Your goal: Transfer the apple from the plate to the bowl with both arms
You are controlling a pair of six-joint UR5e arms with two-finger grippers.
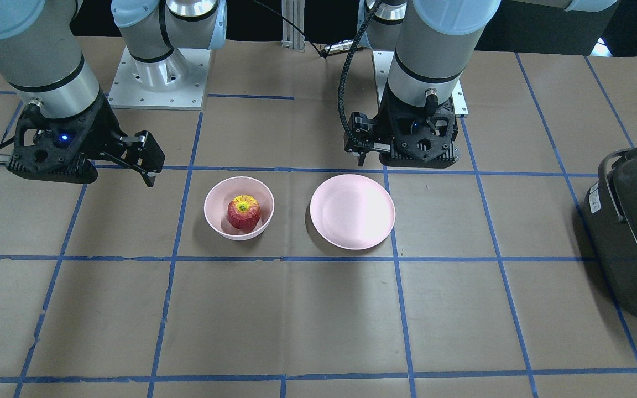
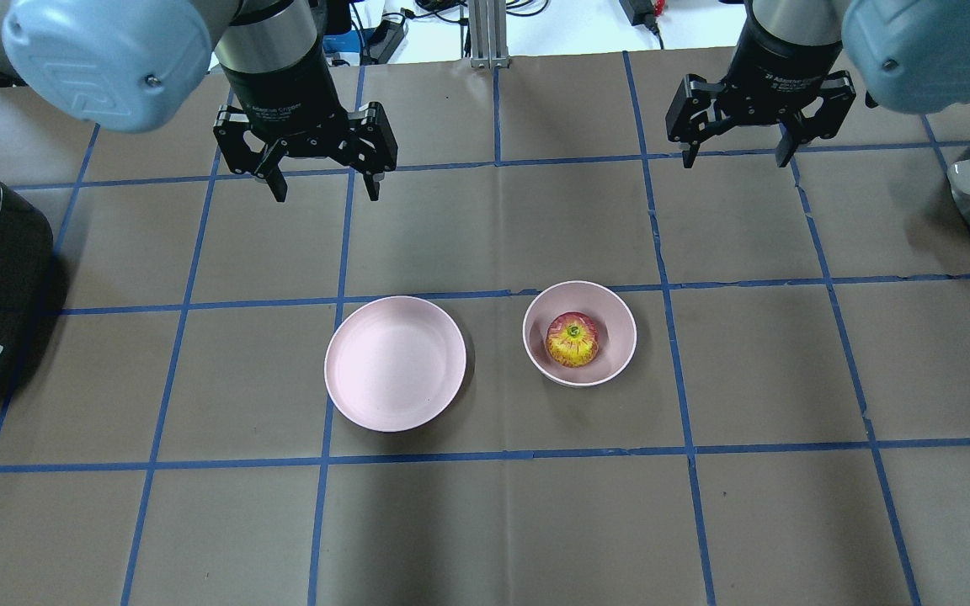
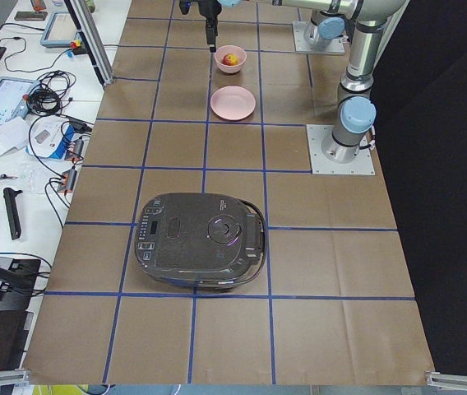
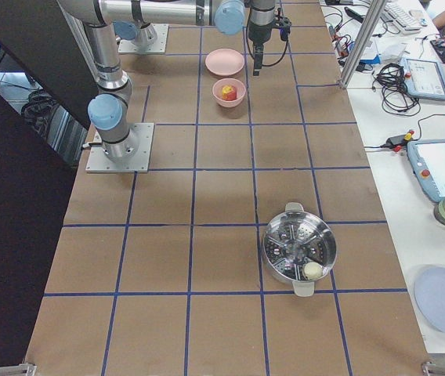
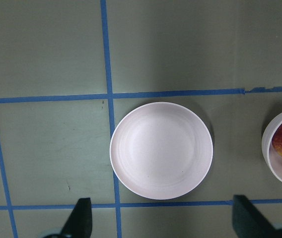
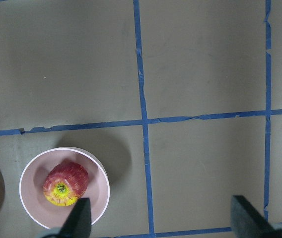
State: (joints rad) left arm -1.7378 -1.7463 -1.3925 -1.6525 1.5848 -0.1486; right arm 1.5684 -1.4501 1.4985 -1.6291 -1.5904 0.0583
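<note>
Since the apple [image 2: 572, 339] rests inside the bowl [image 2: 617, 322], just beside the empty plate [image 2: 395, 364], the transfer looks complete; the left gripper [image 2: 327, 195] and right gripper [image 2: 737, 162] hang above the table [image 2: 788, 522], jaws spread wide, holding nothing, likely parked clear.

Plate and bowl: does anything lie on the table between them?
No. In the overhead view the plate and the bowl stand apart, with only bare brown table covering between them.
</note>
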